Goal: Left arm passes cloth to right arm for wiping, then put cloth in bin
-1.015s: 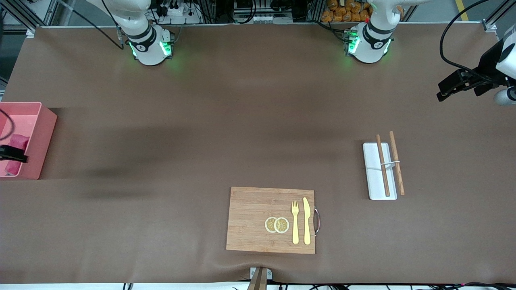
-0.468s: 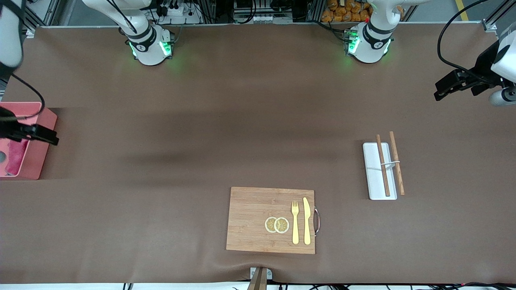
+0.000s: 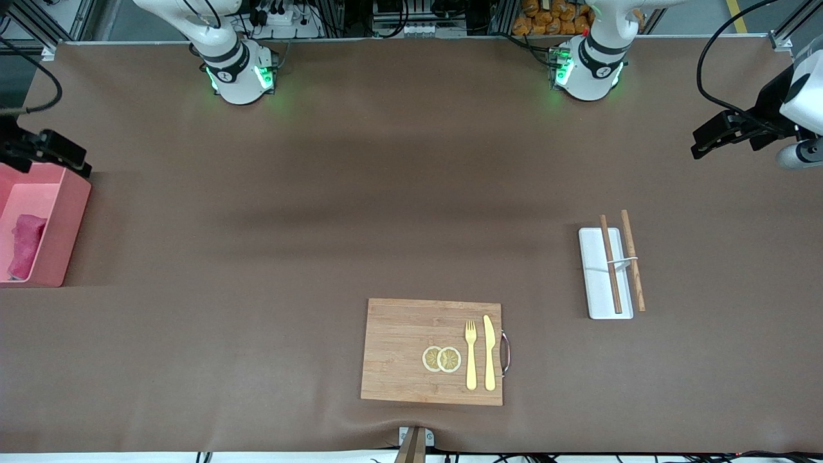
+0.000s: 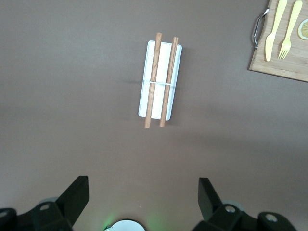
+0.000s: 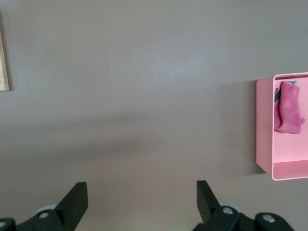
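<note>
- The bench [image 3: 411, 212], draped in brown, carries a pink bin [image 3: 67, 212] at the right arm's end, just below the right hand [image 3: 54, 151], which hangs over the bin's rim with its fingers spread wide and empty.
- The job looks all but finished; a clean close would probably mean lifting the right arm [image 3: 193, 26] straight up and clear of the bin wall, so no cable or finger catches the rim.
- Inside the bin lies the magenta cloth [image 3: 24, 246], crumpled against one wall, let go and apart from the right hand.
- The left hand [image 3: 717, 136] waits over bare bench at the left arm's end, fingers wide, nothing in them.
- Near that hand sits a white tray [image 3: 595, 276] bearing two wooden chopsticks [image 3: 611, 263].
- A wooden board [image 3: 411, 350] holds a fork, knife and lemon slices.
</note>
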Available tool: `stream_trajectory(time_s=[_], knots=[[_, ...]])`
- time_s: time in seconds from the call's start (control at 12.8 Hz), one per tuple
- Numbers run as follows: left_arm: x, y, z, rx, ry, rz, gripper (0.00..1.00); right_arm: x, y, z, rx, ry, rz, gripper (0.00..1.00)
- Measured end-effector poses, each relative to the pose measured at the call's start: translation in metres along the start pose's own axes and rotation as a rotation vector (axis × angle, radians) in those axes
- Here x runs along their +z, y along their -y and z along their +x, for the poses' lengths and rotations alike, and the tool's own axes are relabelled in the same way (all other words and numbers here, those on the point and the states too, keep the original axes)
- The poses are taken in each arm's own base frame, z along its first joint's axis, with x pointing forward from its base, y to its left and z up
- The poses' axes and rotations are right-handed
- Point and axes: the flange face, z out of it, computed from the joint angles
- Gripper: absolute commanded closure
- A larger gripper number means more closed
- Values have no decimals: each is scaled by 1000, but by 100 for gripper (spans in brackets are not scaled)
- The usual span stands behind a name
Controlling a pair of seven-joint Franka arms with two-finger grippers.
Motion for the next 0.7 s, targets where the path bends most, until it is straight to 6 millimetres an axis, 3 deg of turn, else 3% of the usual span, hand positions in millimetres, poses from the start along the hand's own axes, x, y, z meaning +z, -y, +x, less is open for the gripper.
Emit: stream_trajectory(time_s=[0.31, 0.7], knots=[[-1, 0, -1, 0, -2, 0, 0, 2, -5, -7, -18, 40, 23, 0], [-2, 2, -1, -3, -4, -1, 0, 4, -25, -10, 28, 63, 52, 0]])
